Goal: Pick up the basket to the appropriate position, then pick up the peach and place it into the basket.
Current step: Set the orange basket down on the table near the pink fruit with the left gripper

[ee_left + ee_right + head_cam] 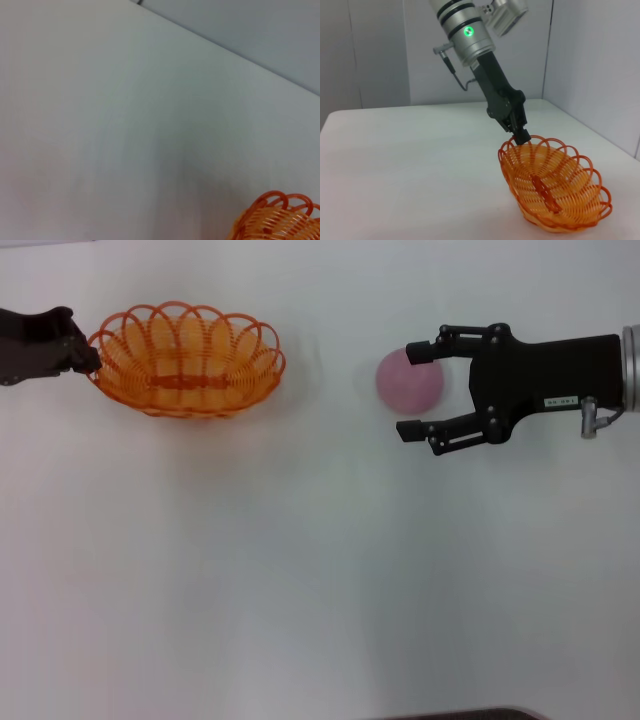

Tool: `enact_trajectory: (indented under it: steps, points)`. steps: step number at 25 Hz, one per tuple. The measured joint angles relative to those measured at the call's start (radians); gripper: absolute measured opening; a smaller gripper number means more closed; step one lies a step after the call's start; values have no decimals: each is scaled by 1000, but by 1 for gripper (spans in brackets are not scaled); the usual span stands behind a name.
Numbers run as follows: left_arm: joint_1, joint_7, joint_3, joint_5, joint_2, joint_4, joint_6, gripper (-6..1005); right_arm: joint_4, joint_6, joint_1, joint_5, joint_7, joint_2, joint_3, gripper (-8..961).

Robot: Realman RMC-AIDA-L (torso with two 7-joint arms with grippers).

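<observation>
- The orange wire basket (pixel 185 360) sits on the white table (pixel 300 570) at the robot's left, well apart from the peach (pixel 409 381).
- The left gripper (pixel 88 358) is clamped on the scalloped rim at the basket's left end; the right wrist view shows its fingers (pixel 522 136) pinched together on one rim loop.
- In that same view the basket (pixel 552 186) is tilted, the gripped end raised and the far end low against the tabletop.
- The left wrist view catches only a corner of the basket's rim (pixel 280 217) over bare table.
- The pale pink peach lies on the table at the robot's right.
- The right gripper (pixel 413 391) has its jaws spread wide, one finger on each side of the peach, not closed on it.
</observation>
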Motion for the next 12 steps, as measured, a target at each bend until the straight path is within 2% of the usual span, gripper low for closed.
enact_trajectory:
  steps: [4, 12]
  points:
    - [19, -19, -8, -6, -18, 21, -13, 82, -20, 7, 1, 0, 3, 3, 0, 947]
    - [22, -29, -7, -3, -21, 17, -13, 90, -29, 15, 10, -3, 8, 1, -3, 947]
